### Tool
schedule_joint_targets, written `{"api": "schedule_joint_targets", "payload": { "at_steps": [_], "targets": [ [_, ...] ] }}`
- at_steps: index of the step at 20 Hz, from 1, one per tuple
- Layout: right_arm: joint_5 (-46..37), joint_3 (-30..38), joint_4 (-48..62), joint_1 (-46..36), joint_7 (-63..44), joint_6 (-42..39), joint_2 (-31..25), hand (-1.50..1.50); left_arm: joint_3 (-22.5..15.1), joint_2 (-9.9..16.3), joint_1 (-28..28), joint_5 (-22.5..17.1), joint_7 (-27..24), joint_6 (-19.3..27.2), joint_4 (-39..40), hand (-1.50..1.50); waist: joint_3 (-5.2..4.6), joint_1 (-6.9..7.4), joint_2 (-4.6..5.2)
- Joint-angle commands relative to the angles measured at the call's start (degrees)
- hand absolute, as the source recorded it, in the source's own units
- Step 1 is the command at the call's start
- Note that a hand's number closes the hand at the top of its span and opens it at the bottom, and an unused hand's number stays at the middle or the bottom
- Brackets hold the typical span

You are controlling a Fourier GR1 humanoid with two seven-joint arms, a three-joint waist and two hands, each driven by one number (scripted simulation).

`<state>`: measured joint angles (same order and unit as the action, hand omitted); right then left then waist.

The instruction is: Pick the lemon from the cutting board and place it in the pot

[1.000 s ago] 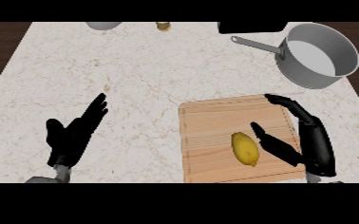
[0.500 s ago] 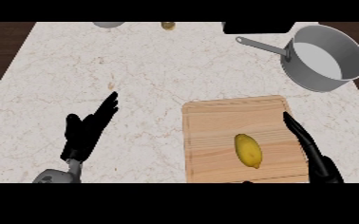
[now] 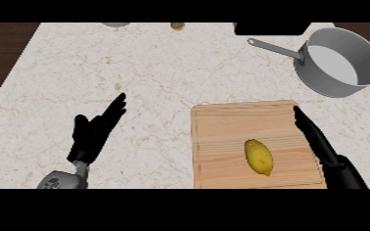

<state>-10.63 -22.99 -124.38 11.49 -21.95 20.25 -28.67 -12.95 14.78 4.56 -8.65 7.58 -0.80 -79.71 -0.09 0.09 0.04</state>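
While the lemon (image 3: 259,156) lies on the cutting board (image 3: 220,142), neither hand touches it.
R hand (image 3: 321,144) over the board's right edge, fingers straight & together, near the lemon but apart from it. L hand (image 3: 96,131) is raised above the counter (image 3: 159,73), fingers straight, well left of board. Pot (image 3: 334,61) sits at upper right w/ handle pointing left.

A pale, speckled stone counter (image 3: 180,73) fills the view. Along its far edge sit three things, well apart — a grey round object (image 3: 115,24), a small brownish item (image 3: 177,26) and a black block (image 3: 269,28).
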Motion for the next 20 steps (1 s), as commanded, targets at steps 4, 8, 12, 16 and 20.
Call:
{"api": "schedule_joint_targets", "payload": {
  "at_steps": [4,8,12,16,20],
  "targets": [
    [4.46,-2.76,10.75,-6.34,-8.23,-10.71,-1.40,-1.50,0.63,-0.20,0.44,1.01,-2.38,-1.12,2.81,0.00,0.05,0.60,0.27],
    [1.65,-4.88,17.84,-6.94,-4.89,-13.72,-0.08,-1.50,-0.99,-2.87,-0.23,2.19,2.07,1.12,-0.56,0.00,0.11,0.19,0.00],
    [1.11,0.25,18.44,-3.73,-1.10,-16.79,0.33,-1.50,2.74,-2.97,1.92,2.30,0.06,-2.09,2.75,0.00,0.09,-0.27,-0.06],
    [0.97,3.96,23.78,-0.52,10.79,-14.58,0.88,-1.50,2.83,-1.09,-1.20,2.64,2.14,-2.81,-2.25,0.00,0.12,-0.22,-0.11],
    [-0.79,5.16,28.95,0.15,15.81,-14.63,4.74,-1.50,3.09,-4.00,0.28,4.19,1.97,-2.69,0.48,0.00,0.10,-0.26,-0.07]
  ]
}}
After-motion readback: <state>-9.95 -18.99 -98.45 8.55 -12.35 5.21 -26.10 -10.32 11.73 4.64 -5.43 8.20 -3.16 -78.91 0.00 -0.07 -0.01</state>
